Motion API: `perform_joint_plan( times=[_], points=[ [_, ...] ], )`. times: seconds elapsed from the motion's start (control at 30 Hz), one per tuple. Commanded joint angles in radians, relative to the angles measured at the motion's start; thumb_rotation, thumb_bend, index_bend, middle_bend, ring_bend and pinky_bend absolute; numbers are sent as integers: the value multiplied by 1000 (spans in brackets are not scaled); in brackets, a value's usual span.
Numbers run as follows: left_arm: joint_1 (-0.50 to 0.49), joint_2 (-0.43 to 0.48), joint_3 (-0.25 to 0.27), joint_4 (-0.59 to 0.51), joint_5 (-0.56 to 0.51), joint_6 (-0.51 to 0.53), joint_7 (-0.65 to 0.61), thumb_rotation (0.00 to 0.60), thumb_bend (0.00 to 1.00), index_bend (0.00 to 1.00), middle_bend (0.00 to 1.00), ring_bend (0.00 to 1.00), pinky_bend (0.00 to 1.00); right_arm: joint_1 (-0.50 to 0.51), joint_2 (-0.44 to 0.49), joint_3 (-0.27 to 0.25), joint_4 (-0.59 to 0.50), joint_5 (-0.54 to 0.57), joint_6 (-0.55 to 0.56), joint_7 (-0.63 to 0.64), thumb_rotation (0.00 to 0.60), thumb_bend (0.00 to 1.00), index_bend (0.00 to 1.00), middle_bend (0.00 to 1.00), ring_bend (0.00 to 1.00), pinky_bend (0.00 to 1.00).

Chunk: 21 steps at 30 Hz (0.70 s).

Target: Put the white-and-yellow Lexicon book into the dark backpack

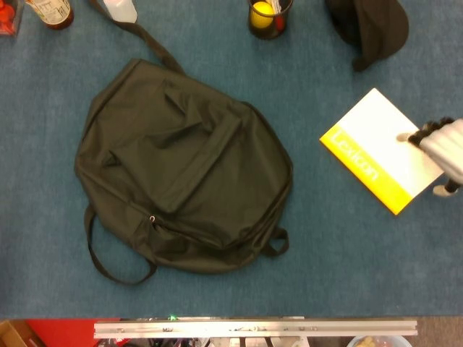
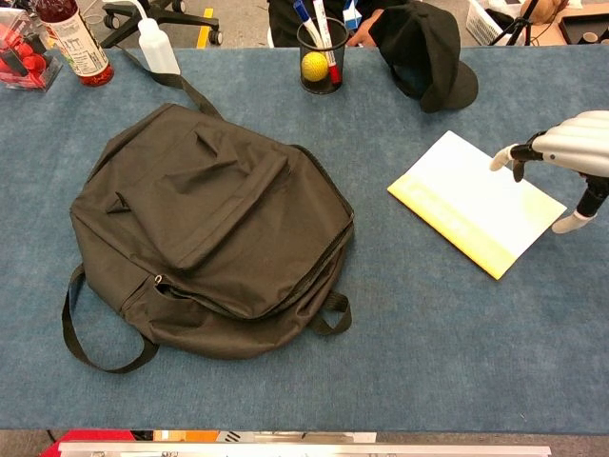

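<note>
Robot hand (image 1: 443, 142) over book (image 1: 382, 150) w/ "Lexicon" spine.

Lexicon book (image 1: 382, 150): white cover with a yellow spine band bearing the title; laid flat and closed on the counter (image 1: 217, 289) at centre right of the frame, turned diagonally. Dark backpack (image 1: 181, 170): black fabric, laid flat at centre left, straps trailing at upper and lower left, well apart from the book.
</note>
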Motion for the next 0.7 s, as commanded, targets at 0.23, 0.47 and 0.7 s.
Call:
perform_joint_plan(
  times=[0.23, 0.47, 0.7],
  points=[
    [0, -3, -1, -7, -12, -7, 4, 600, 272, 320, 298, 296, 262, 172, -89, 23, 71, 375, -111, -195, 600, 0, 170, 250, 147, 194],
    [-1, -1, -4, 9, -26, -14, -8, 600, 272, 320, 298, 297, 263, 245, -176, -2, 146, 567, -96, -269, 600, 0, 169, 246, 146, 194],
    [-7, 0, -7, 3, -35, -27, 0, 600, 272, 320, 298, 296, 263, 276, -232, -17, 215, 646, -93, -278, 600, 0, 166, 244, 146, 194]
  ],
)
